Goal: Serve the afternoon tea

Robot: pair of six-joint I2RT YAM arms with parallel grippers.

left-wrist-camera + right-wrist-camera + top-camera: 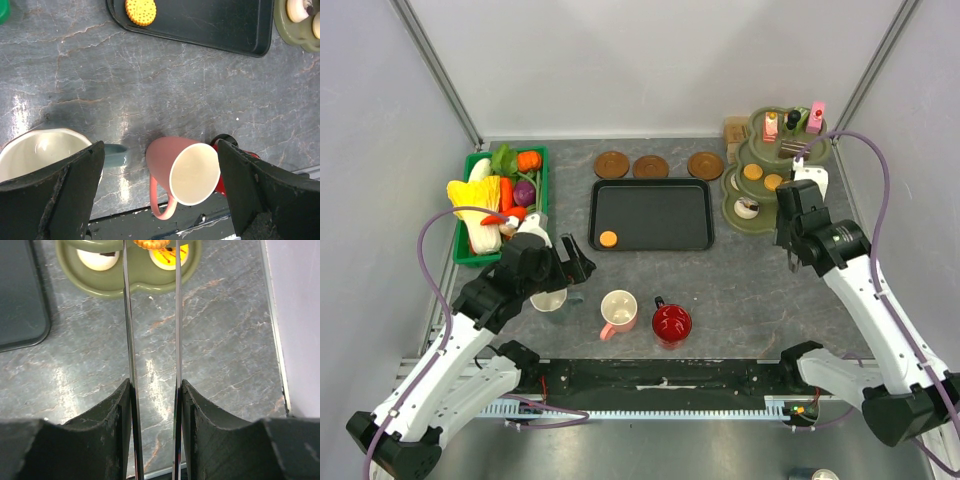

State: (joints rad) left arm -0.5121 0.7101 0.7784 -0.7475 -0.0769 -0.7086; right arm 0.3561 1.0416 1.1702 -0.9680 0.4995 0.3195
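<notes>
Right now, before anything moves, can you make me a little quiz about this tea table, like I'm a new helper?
1. True or false: the black tray holds just one orange biscuit.
2. Which mug stands nearest the green crate? A) red B) pink C) whitish
3. Fill in: the right gripper has its jaws shut on a pair of metal ____.

Key: 1 true. 2 C, the whitish mug. 3 tongs.
</notes>
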